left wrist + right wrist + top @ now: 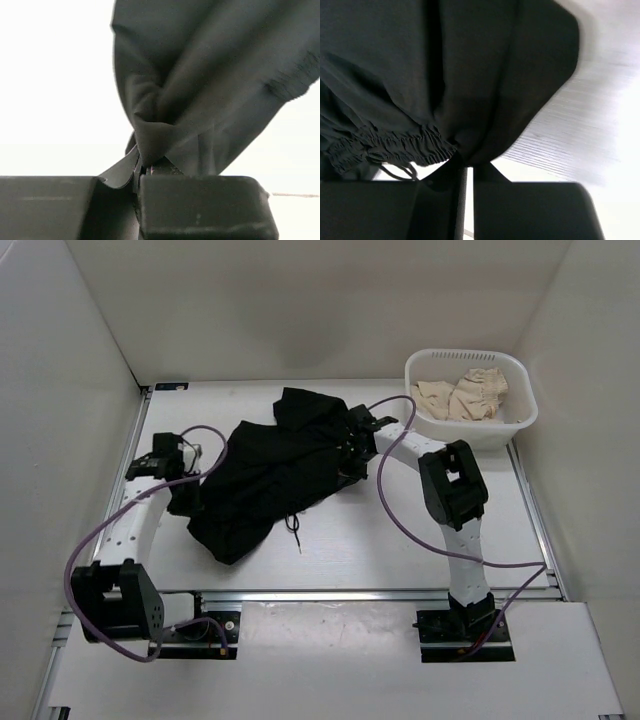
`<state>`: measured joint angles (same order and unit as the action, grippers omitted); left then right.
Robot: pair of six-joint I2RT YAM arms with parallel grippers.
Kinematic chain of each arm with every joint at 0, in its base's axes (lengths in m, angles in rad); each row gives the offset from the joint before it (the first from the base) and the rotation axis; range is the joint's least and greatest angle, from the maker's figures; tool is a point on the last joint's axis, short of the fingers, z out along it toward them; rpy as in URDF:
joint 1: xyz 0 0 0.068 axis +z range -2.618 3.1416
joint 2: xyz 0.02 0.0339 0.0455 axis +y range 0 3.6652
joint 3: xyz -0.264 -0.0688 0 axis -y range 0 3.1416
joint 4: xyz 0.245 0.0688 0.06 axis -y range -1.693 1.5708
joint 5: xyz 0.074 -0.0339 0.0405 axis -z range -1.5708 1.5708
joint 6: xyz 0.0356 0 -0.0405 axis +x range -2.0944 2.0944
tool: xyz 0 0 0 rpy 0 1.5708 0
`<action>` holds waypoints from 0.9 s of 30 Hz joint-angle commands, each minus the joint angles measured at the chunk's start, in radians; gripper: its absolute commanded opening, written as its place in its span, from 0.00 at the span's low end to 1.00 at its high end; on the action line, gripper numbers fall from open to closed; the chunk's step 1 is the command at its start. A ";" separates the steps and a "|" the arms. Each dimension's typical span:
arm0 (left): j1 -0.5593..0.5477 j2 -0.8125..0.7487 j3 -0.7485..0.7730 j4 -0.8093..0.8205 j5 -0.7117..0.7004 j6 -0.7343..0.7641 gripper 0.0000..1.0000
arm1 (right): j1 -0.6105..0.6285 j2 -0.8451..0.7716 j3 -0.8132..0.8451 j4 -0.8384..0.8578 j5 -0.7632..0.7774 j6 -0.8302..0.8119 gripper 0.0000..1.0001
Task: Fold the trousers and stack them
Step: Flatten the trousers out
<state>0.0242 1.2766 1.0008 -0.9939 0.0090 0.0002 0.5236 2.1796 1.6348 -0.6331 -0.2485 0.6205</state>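
Trousers [275, 475]: black, crumpled in a loose heap mid-tabletop [400, 540], a bit left of centre, running from far-centre to near-left. Not folded. Gathered elastic waistband [395, 147] shows in R wrist view. A thin drawstring [295, 530] trails out of the heap's near edge onto the white surface.

L hand [197, 468] is at the heap's left edge, clamped on a bunch of fabric. L wrist view shows cloth pinched tight btwn the fingers [205, 205], rising from them in a gathered fold.

R hand [352, 443] is at the heap's far-right edge, likewise closed on trousers. Fabric next to the waistband is nipped btwn its fingers [530, 210], w/ only a thin slit btwn them.

Purple cables [395, 510] loop over the tabletop beside the heap.

White basket [520, 420] sits at the far-right corner, well apart from the trousers, and holds beige cloth [465, 395]. White walls [300, 300] all round.
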 commanded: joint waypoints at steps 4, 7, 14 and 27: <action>0.255 -0.114 0.038 -0.017 -0.032 0.000 0.14 | -0.126 -0.139 0.048 -0.158 0.156 -0.138 0.00; 0.270 -0.126 0.058 -0.057 -0.047 0.000 0.14 | -0.207 -0.213 0.173 -0.263 0.264 -0.223 0.00; 0.330 -0.125 0.007 -0.092 -0.031 0.000 0.27 | -0.237 -0.092 0.502 -0.513 0.216 -0.435 0.92; 0.330 -0.027 -0.044 -0.107 0.066 0.000 0.87 | -0.192 -0.538 -0.385 -0.187 0.021 -0.040 0.99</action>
<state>0.3515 1.2198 0.9535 -1.1065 0.0189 -0.0006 0.3840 1.7817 1.4662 -0.9760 -0.1017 0.3798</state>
